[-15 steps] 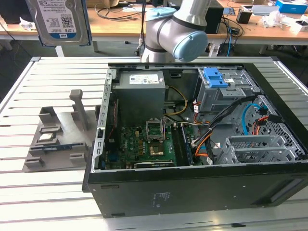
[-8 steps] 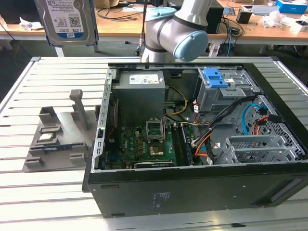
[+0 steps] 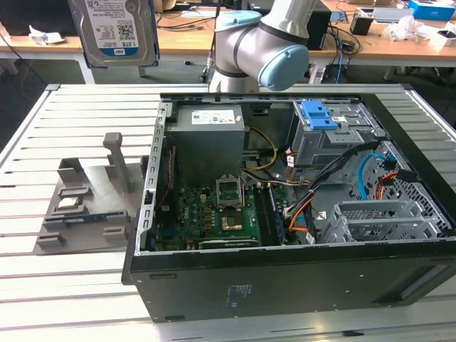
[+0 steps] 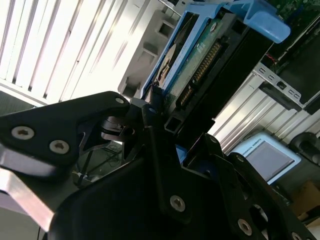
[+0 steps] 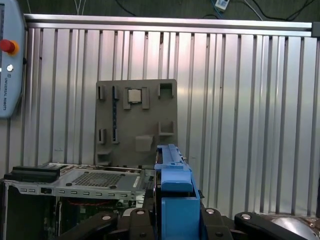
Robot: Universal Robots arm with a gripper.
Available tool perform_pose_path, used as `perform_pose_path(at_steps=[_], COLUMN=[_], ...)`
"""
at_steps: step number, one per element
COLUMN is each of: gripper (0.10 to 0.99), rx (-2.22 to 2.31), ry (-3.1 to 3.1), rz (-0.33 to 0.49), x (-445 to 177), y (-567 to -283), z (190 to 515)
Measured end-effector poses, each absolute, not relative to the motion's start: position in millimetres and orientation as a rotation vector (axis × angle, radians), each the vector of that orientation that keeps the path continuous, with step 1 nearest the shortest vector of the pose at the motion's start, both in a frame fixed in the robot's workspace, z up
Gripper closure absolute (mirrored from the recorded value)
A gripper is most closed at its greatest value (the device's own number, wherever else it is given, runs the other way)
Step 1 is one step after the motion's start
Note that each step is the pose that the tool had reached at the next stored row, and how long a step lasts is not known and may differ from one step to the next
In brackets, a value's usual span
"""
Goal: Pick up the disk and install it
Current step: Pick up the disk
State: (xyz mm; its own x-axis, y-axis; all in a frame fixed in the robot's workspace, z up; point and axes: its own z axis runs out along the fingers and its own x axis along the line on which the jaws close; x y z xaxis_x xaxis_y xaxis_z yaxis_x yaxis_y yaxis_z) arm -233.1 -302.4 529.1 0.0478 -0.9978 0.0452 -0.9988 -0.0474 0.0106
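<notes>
The disk (image 3: 117, 32) hangs high at the exterior view's upper left, above the slatted table, with its labelled silver face toward the camera. In the second wrist view the disk (image 4: 200, 60) shows its circuit board, connector and blue side rails, and my gripper (image 4: 165, 117) is shut on its lower end with black fingers (image 4: 75, 130) on either side. In the first wrist view the disk (image 5: 172, 175) appears edge-on as a blue rail standing up from between the gripper (image 5: 172, 210) fingers.
The open computer case (image 3: 285, 285) lies on the table, holding a grey power-supply box (image 3: 210, 135), a motherboard (image 3: 221, 214) and a blue caddy (image 3: 318, 114) in the drive bay. A grey fixture plate (image 3: 85, 206) sits beside the case. The arm's elbow (image 3: 263, 43) stands behind the case.
</notes>
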Motion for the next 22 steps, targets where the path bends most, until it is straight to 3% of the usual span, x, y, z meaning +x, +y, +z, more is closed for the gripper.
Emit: perform_pose_path(at_steps=[22], gripper=[0.722], rx=[2.245], ry=[-2.141], rz=[0.039], x=[-172], y=[-296], z=[529])
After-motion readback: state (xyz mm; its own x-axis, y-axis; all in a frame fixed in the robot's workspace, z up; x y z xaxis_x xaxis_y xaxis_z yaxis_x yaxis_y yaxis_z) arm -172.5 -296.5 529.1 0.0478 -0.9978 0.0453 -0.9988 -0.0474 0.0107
